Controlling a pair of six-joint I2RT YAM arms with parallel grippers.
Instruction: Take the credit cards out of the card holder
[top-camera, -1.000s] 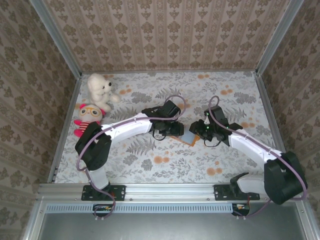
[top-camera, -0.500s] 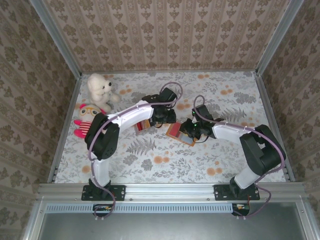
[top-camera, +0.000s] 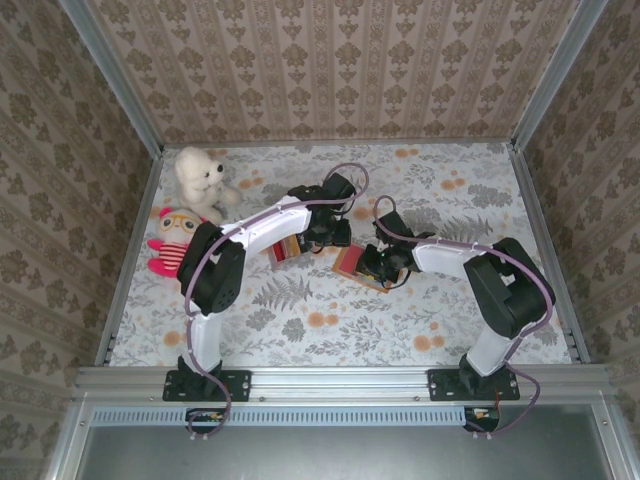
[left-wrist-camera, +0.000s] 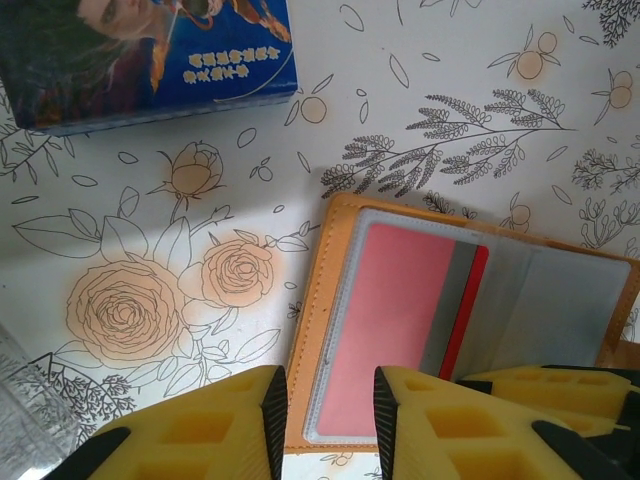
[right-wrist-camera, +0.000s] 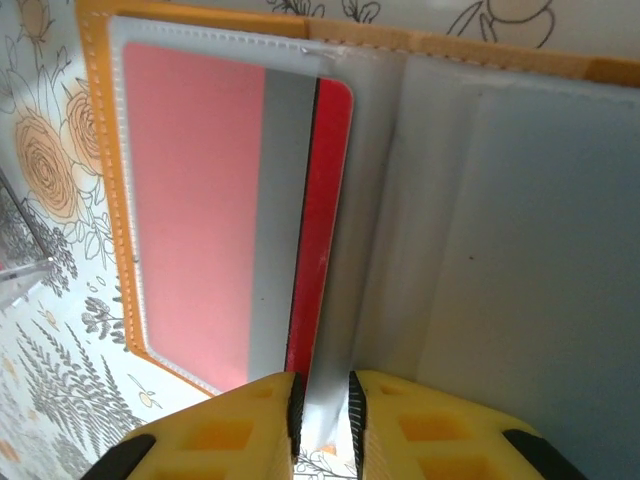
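- Cards: one red card (right-wrist-camera: 325, 200) shows as a bare strip near the fold of the holder (left-wrist-camera: 306, 310). The rest of that card (right-wrist-camera: 190, 200) looks pink through the clear pocket beside it.
- The holder lies open and flat on the desk (top-camera: 300, 330), about mid-desk, between the tips of the two arms.
- A small red-and-yellow pile (top-camera: 283, 250) lies just beside the left arm. It is likely cards already out, but it is too small to tell.
- Right pincer (right-wrist-camera: 322, 385): part open and still opening over the holder, not clenched on anything. The red card's edge runs just beside one finger and seems to lie outside the jaws.
- Left pincer (left-wrist-camera: 330, 385): released, with the jaws apart above the holder's left rim and nothing between them. I cannot tell whether the tips press the rim down.
- Risk: if the right pincer closes on only the clear pocket, a pull would lift or drag the whole holder, or strain the pocket, and the card would stay in.
- Risk: if the left pincer is not pinning the rim, the holder will slide with any pull.
- Risk: the two pincers work just beside each other over one small case, so a sideways move could knock them together.
- Risk: a thin, slick card held by its edge could slip out and drop back.
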